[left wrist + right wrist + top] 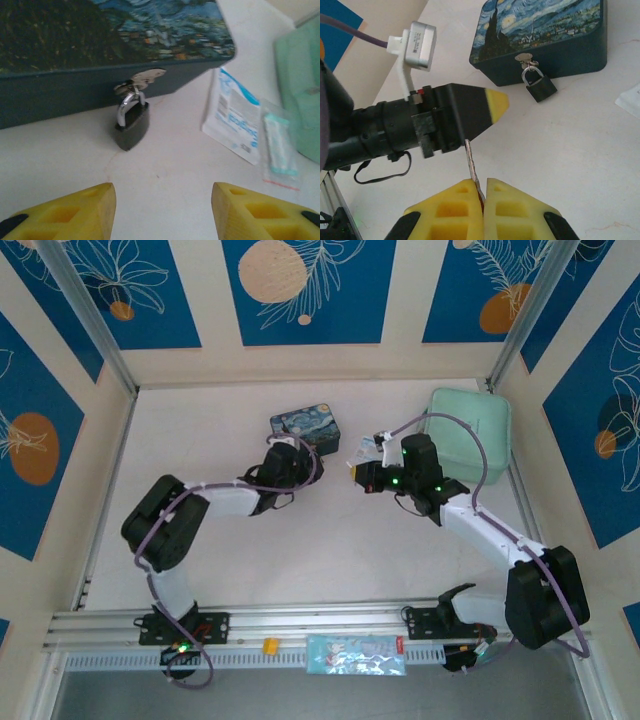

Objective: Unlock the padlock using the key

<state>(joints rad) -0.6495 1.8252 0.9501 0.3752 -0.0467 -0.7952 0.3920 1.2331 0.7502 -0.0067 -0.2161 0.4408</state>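
Right now my right hand [482, 186] is clamped on the key [471, 162], with the thin blade poking out past the yellow fingertips. Meanwhile my left hand [162, 210] has its fingers spread, nothing between them, and points at the padlock [132, 124]. The padlock hangs by its shackle from the hasp of the Starry Night tin [75, 85], its body tilted and resting on the tabletop [165, 165]. A couple of sachets [232, 117] lie off to one side.

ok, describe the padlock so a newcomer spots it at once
Find the blue painted tin at the far middle of the table. The padlock hangs from the metal clasp on its front wall, base resting on the table. It is small, black-bodied with a silver loop, unlike the flat white packets beside it.
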